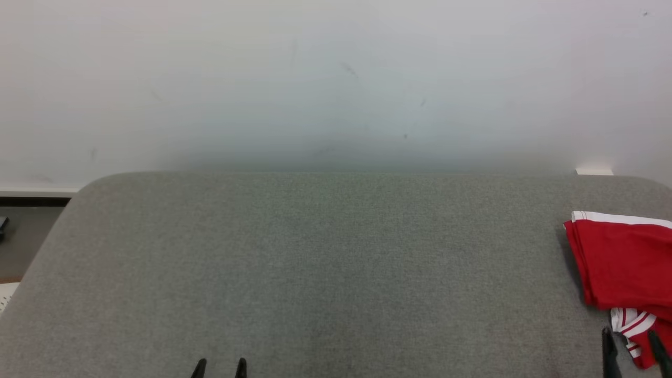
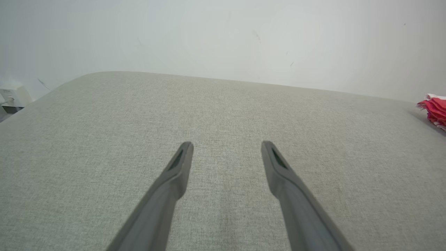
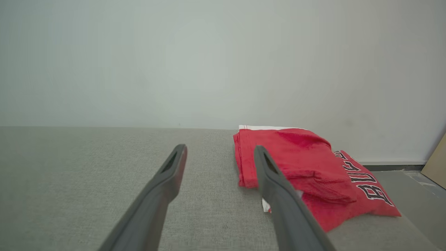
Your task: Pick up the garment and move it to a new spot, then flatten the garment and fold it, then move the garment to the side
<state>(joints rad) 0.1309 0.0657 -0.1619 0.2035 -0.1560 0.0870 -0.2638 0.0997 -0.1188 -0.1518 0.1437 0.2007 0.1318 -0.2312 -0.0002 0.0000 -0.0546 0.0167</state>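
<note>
Grey table (image 1: 315,262), folded garment (image 1: 625,262) at right edge: left gripper (image 1: 219,367) and right gripper (image 1: 630,336), both spread wide and empty, should avoid snagging it.

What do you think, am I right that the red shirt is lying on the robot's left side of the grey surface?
Not quite. The red shirt is lying on the grey surface, but on the robot's right side, not its left. The head view shows it at the right edge, close to the right pincer.
</note>
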